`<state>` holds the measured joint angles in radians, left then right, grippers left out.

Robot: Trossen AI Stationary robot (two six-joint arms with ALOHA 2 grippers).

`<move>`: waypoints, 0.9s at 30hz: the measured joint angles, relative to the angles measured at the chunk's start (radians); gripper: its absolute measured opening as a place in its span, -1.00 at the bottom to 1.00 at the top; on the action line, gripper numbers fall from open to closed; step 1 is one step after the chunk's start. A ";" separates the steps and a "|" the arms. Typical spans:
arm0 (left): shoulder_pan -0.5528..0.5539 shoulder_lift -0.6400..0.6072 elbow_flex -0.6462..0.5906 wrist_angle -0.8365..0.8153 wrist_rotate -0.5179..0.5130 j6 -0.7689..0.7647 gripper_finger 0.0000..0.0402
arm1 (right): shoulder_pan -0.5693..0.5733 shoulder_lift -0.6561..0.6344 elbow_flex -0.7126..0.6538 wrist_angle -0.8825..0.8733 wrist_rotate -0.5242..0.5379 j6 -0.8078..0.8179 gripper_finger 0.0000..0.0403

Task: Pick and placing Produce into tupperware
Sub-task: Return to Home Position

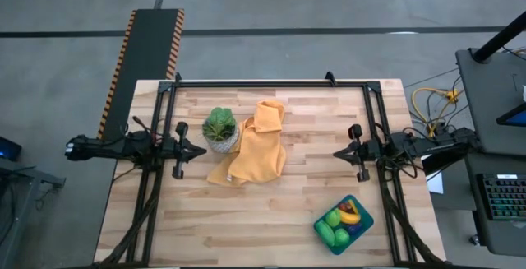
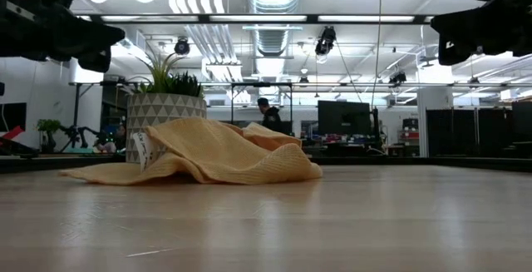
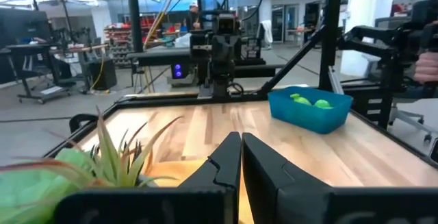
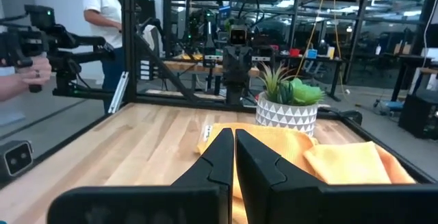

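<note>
The surface (image 1: 271,211) is pale butcher-block wood, its planks running lengthwise with visible grain. Near its right front corner sits the tupperware (image 1: 364,220), a shallow teal-blue plastic tub with rounded corners, turned at an angle to the edge. The produce (image 1: 334,219) lies inside it: smooth, glossy green pieces, a curved yellow banana (image 1: 351,216), and a bit of purple and red packed beside them. From the left wrist view, the tub's thin walls flare outward, and rounded green tops show above the rim.

The left end effector (image 1: 196,148) hangs at the left side and the right end effector (image 1: 339,154) at the right side. Each has its dark, angular fingers pressed narrowly together and holds nothing.

Between them lies a crumpled orange cloth (image 1: 256,147) with a fine ribbed knit, touching a leafy plant (image 1: 219,124) in a white pot patterned with triangles.
</note>
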<state>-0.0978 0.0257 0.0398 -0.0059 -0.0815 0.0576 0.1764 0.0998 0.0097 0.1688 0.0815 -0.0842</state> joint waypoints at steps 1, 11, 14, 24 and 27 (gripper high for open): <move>0.000 -0.001 -0.001 -0.004 0.000 0.000 -1.00 | 0.000 0.000 0.000 -0.001 0.000 0.009 -0.96; 0.000 -0.002 -0.006 -0.032 0.021 -0.007 -1.00 | 0.000 0.000 0.000 -0.098 0.121 0.084 -0.96; 0.000 -0.002 -0.006 -0.031 0.024 0.003 -1.00 | 0.000 0.000 0.000 -0.097 0.132 0.084 -0.96; 0.000 -0.001 -0.007 -0.028 0.025 0.008 -1.00 | 0.000 0.000 0.000 -0.097 0.091 0.081 -0.96; 0.000 -0.002 -0.007 -0.028 0.023 0.008 -1.00 | 0.000 0.000 0.000 -0.062 0.022 0.054 -0.96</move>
<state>-0.0975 0.0240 0.0330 -0.0341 -0.0582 0.0658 0.1764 0.0998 0.0097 0.1069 0.1031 -0.0305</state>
